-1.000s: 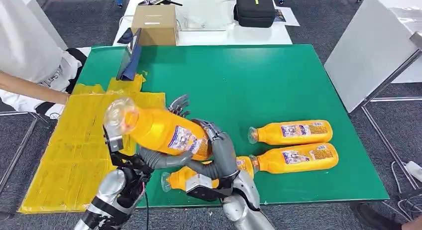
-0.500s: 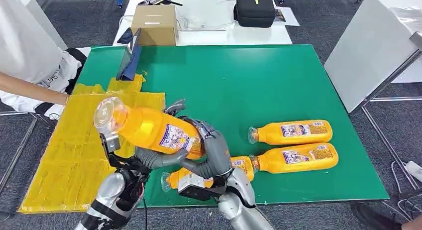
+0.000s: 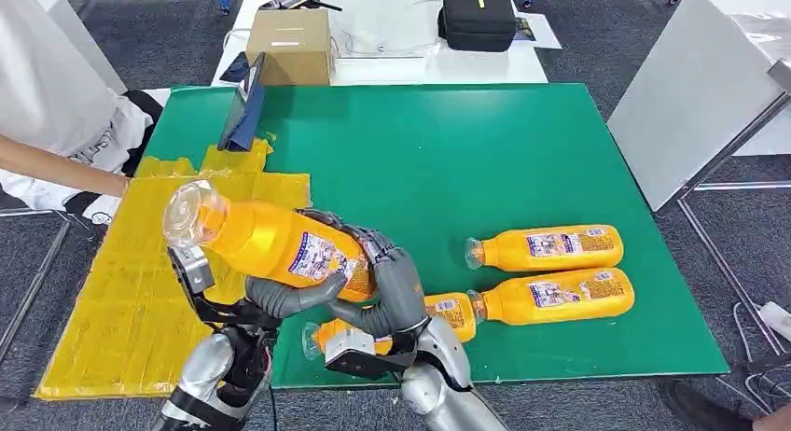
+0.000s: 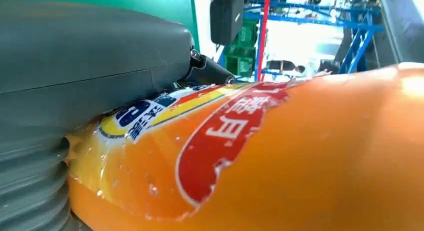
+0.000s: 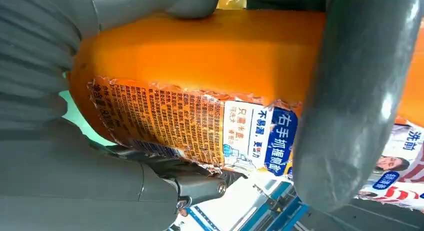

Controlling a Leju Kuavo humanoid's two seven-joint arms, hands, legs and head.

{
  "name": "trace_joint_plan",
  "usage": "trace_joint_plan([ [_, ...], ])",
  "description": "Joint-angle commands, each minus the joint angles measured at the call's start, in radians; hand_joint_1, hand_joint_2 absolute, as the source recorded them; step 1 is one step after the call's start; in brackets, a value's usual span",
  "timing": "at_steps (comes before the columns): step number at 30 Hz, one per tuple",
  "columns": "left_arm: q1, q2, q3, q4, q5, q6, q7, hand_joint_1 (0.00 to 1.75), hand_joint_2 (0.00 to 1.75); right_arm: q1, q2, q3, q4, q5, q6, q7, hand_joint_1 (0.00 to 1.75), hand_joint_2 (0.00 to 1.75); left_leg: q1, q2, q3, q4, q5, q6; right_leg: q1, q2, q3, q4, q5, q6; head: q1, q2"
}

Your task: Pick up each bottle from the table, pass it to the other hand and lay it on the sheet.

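Here we have one bottle (image 3: 280,244) in the air above the table's (image 3: 485,160) near edge, beside the yellow sheet (image 3: 121,291), with our left hand (image 3: 284,296) and right hand (image 3: 387,277) both wrapped around it, so we judge the handover to be mid-way. The sheet holds no bottle yet, and three more (image 3: 550,272) lie on the green table, so most of the task remains.

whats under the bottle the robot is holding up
Below the held bottle lie the green table and the edge of the yellow sheet. A third bottle lies behind the right robot hand, which covers most of it.
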Motion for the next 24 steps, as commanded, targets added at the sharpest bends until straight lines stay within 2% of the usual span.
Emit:
trace_joint_plan([
  [1, -0.055, -0.020, 0.049, -0.008, 0.004, 0.043, -0.013, 1.75, 1.75, 0.020, -0.025, 0.031, 0.047, -0.008, -0.008, -0.008, 1.75, 1.75, 0.001, -0.001, 0.004, -0.001, -0.001, 0.000, 0.001, -0.002, 0.005, -0.002, -0.001, -0.002, 0.000, 0.000],
  [2, -0.053, -0.020, 0.053, -0.012, -0.001, 0.060, -0.018, 1.75, 1.75, 0.029, -0.022, 0.023, 0.030, -0.020, -0.014, -0.009, 1.75, 1.75, 0.001, -0.001, 0.005, -0.001, -0.001, 0.000, 0.001, -0.003, 0.006, -0.002, -0.001, -0.002, 0.000, 0.000],
  [3, -0.051, -0.017, 0.052, -0.019, -0.011, 0.078, -0.021, 1.75, 1.75, 0.041, -0.023, 0.018, 0.000, -0.040, -0.011, -0.016, 1.29, 1.75, 0.001, -0.001, 0.004, -0.001, -0.001, 0.000, 0.001, -0.003, 0.005, -0.002, -0.001, -0.002, 0.000, 0.000],
  [4, -0.051, -0.011, 0.054, -0.021, -0.018, 0.092, -0.021, 1.75, 1.75, 0.055, -0.026, 0.015, -0.035, -0.056, -0.011, -0.019, 0.00, 1.75, 0.001, -0.001, 0.006, -0.001, -0.001, 0.001, 0.002, -0.003, 0.007, -0.002, -0.002, -0.003, 0.000, 0.000],
  [6, -0.057, -0.003, 0.074, -0.024, -0.066, 0.157, -0.037, 1.75, 1.75, 0.089, -0.041, 0.016, -0.138, -0.092, -0.004, -0.022, 0.00, 1.75, 0.001, -0.002, 0.005, -0.001, -0.001, 0.001, 0.001, -0.004, 0.006, -0.002, -0.002, -0.002, 0.000, 0.000],
  [9, -0.064, -0.002, 0.092, -0.025, -0.082, 0.183, -0.044, 1.75, 1.75, 0.102, -0.051, 0.016, -0.188, -0.106, 0.011, -0.011, 0.00, 1.75, 0.001, -0.003, 0.005, -0.001, -0.001, 0.001, 0.001, -0.004, 0.006, -0.001, -0.002, -0.002, 0.000, 0.000],
  [11, -0.081, -0.011, 0.124, -0.020, -0.180, 0.316, -0.083, 1.75, 1.75, 0.124, -0.061, 0.013, -0.256, -0.145, 0.018, -0.032, 0.00, 1.75, 0.000, 0.000, 0.004, -0.001, -0.002, 0.001, 0.001, -0.001, 0.005, -0.001, -0.001, -0.002, 0.000, 0.000],
  [12, -0.086, -0.007, 0.127, -0.020, -0.181, 0.316, -0.083, 1.75, 1.75, 0.130, -0.064, 0.015, -0.274, -0.146, 0.019, -0.031, 0.00, 1.75, 0.001, 0.000, 0.001, 0.000, -0.001, 0.000, 0.001, -0.001, 0.002, -0.001, -0.001, -0.001, 0.000, 0.000],
  [13, -0.111, -0.007, 0.149, 0.001, -0.294, 0.443, -0.098, 1.75, 1.75, 0.148, -0.074, 0.015, -0.330, -0.171, 0.016, -0.052, 0.00, 1.75, 0.000, -0.001, 0.002, 0.000, -0.001, 0.001, 0.001, -0.003, 0.003, 0.000, -0.001, -0.002, 0.000, 0.000],
  [17, -0.231, 0.039, 0.219, 0.142, -0.529, 0.580, -0.037, 1.75, 1.75, 0.198, -0.112, 0.016, -0.508, -0.231, 0.043, -0.075, 0.00, 1.75, 0.001, -0.003, 0.007, -0.001, -0.002, 0.001, 0.002, -0.005, 0.009, -0.002, -0.003, -0.004, 0.000, 0.000],
  [18, -0.261, 0.044, 0.240, 0.186, -0.636, 0.620, -0.012, 1.75, 1.75, 0.207, -0.120, 0.012, -0.540, -0.244, 0.050, -0.083, 0.00, 1.75, 0.001, -0.004, 0.000, 0.001, 0.000, 0.000, 0.001, -0.006, 0.002, 0.001, -0.002, -0.002, 0.000, 0.000],
  [19, -0.286, 0.052, 0.255, 0.234, -0.742, 0.655, 0.013, 1.75, 1.75, 0.214, -0.128, 0.010, -0.567, -0.252, 0.061, -0.088, 0.00, 1.75, 0.001, -0.007, 0.001, 0.000, 0.000, 0.001, 0.001, -0.009, 0.004, 0.001, -0.002, -0.002, 0.000, 0.000],
  [24, -0.335, 0.071, 0.302, 0.355, -1.014, 0.733, 0.060, 1.75, 1.75, 0.214, -0.151, 0.013, -0.602, -0.249, 0.080, -0.103, 0.00, 1.75, 0.000, -0.002, 0.005, -0.002, 0.000, 0.001, 0.001, -0.004, 0.006, -0.002, 0.000, -0.003, 0.000, 0.000],
])
